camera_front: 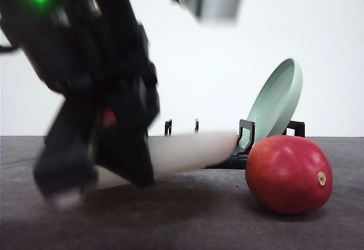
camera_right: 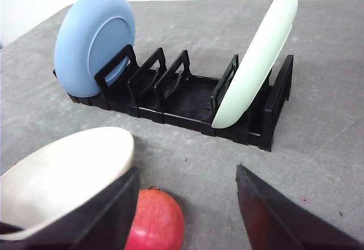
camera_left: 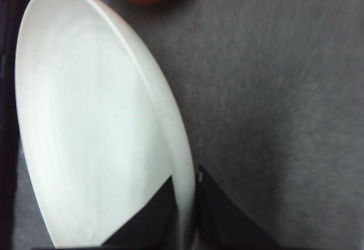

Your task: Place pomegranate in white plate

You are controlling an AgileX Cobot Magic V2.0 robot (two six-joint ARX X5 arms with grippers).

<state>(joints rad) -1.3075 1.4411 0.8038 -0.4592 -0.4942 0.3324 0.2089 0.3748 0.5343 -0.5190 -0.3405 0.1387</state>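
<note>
While my left gripper (camera_left: 186, 216) is clamped on the rim of the plate (camera_left: 85, 130), with one finger on each face of it, the items stand as follows.

Item 1, plate: white, shallow, carried tilted and low over the counter (camera_front: 187, 216). In the front view its pale edge juts toward 3 o'clock from behind my left arm.

Item 2, pomegranate (camera_front: 289, 173): red, glossy, resting on the counter at 3 o'clock of the plate, apart from it, with its stem spot turned toward 3 o'clock.

Item 3, right gripper (camera_right: 187, 216): spread wide and holding nothing, hanging above the pomegranate with the fruit off toward one finger.

Item 4, rack (camera_right: 187, 99): black, at 12 o'clock of the fruit, holding a blue plate (camera_right: 94, 37) and a green plate (camera_right: 256, 62), both on edge.

Step in hand, by my reckoning: setting the plate flat. To do it well I would level it before letting go, lower it until the base touches, and keep it short of the fruit so the rim does not nudge it. Letting go while tilted risks a wobble or slide. The right gripper should then centre over the fruit.
</note>
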